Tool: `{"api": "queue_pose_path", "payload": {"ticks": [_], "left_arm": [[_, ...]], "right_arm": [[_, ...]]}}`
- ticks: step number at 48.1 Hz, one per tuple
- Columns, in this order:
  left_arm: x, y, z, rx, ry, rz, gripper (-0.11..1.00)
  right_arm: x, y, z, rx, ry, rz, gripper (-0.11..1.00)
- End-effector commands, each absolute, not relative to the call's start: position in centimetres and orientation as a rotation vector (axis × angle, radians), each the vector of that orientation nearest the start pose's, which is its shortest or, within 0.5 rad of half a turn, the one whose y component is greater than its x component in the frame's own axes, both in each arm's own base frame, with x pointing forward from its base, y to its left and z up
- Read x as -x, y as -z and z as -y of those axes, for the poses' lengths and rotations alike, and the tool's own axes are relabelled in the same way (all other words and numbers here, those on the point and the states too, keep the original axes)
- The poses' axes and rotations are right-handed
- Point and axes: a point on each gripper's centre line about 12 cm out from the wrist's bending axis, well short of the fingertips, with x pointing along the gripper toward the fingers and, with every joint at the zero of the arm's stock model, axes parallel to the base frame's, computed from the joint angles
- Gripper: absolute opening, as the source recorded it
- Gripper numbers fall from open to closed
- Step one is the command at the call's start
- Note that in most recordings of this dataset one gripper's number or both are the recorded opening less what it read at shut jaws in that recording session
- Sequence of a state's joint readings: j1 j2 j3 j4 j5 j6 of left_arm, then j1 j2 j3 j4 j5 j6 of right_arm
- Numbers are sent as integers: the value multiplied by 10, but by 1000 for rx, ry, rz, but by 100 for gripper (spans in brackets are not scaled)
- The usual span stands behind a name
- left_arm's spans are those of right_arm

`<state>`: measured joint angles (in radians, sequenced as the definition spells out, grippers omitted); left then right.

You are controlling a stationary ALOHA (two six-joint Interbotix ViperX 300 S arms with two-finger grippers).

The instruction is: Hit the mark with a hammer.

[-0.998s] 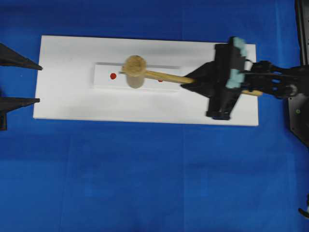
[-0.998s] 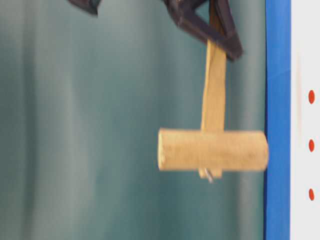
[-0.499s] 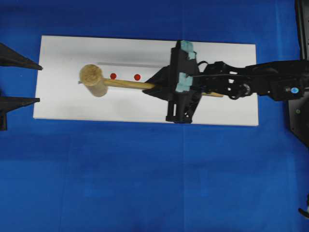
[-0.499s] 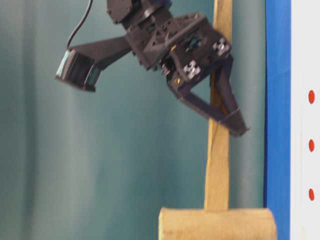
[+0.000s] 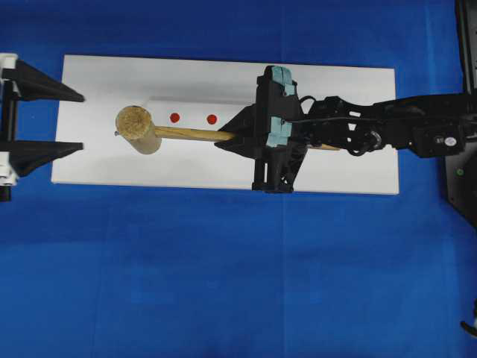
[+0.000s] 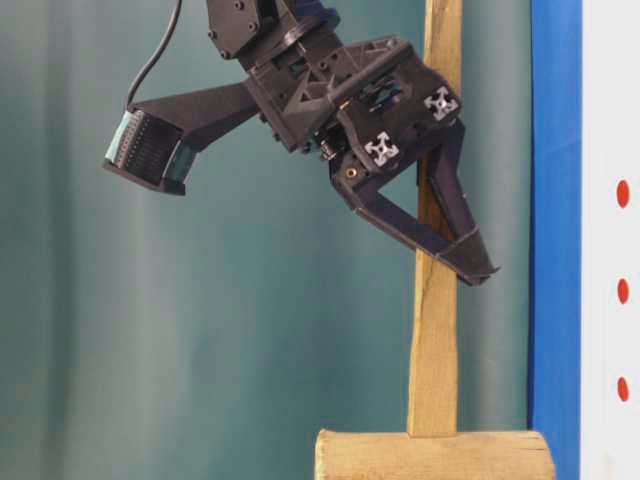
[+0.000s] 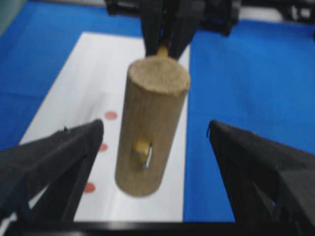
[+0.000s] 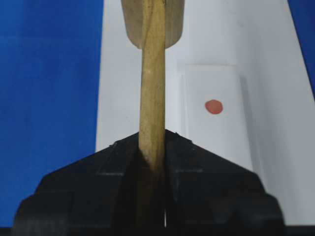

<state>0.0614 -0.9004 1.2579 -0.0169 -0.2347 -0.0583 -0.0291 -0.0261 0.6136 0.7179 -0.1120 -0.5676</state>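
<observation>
Hammer (image 5: 141,130) handle clamped in right gripper (image 5: 223,139) jaws, head held in the air off to the side of the strip's red dots (image 5: 174,117) — left gripper (image 5: 78,121) jaws wide, empty. Risk: the offset head could miss the mark — or strike a neighbouring dot.

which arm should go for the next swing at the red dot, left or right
Right. The right hand is shut on the hammer handle, its head just beside the dots. The left hand is open and holds nothing.
</observation>
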Motion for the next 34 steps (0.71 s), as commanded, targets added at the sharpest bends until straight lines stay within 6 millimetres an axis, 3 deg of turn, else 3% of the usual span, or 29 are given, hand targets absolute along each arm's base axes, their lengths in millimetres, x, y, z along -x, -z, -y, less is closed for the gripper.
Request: {"api": "queue_pose_path", "payload": {"ticks": [1,34], "left_arm": [[-209,-241,-14,82,-72,-100,93],[-288,-220,-24,80,-96,-178,94]], "right_arm": [[-409,-223,22,-130,141,-442,2],[-404,-222,22,-123,141,-444,2]]}}
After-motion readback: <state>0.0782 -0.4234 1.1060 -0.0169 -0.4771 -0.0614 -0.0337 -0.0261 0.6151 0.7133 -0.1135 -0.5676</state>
